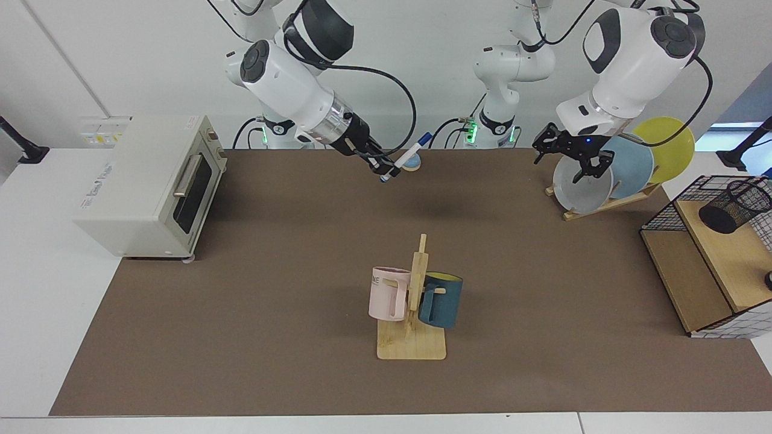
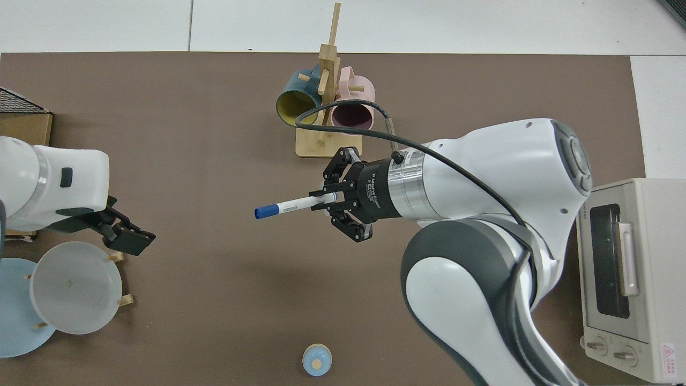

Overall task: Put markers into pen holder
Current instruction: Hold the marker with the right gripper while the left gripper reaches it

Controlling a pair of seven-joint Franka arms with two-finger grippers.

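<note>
Right gripper (image 1: 378, 163) is up over the back-middle of the table, pinched on the marker (image 1: 408, 158). Left gripper (image 1: 572, 158) hangs by the plates (image 1: 582, 187), wide open. Pen holder (image 1: 734, 206) sits on the rack (image 1: 684, 283) at the table's end near the plates.

The facing camera stood across the table from the two arm bases, raised and tilted down, far enough back to take in the whole brown mat (image 1: 253, 313), the toaster oven (image 1: 151, 184) and the wire rack (image 1: 711, 253). The top camera looked straight down from nearer, turned the opposite way, cropping the mat's ends. Both views shared the mug tree (image 1: 416, 301) (image 2: 327, 107), the blue bell (image 1: 412, 160) (image 2: 317, 359) and the plate rack (image 1: 603, 181) (image 2: 69, 289).
</note>
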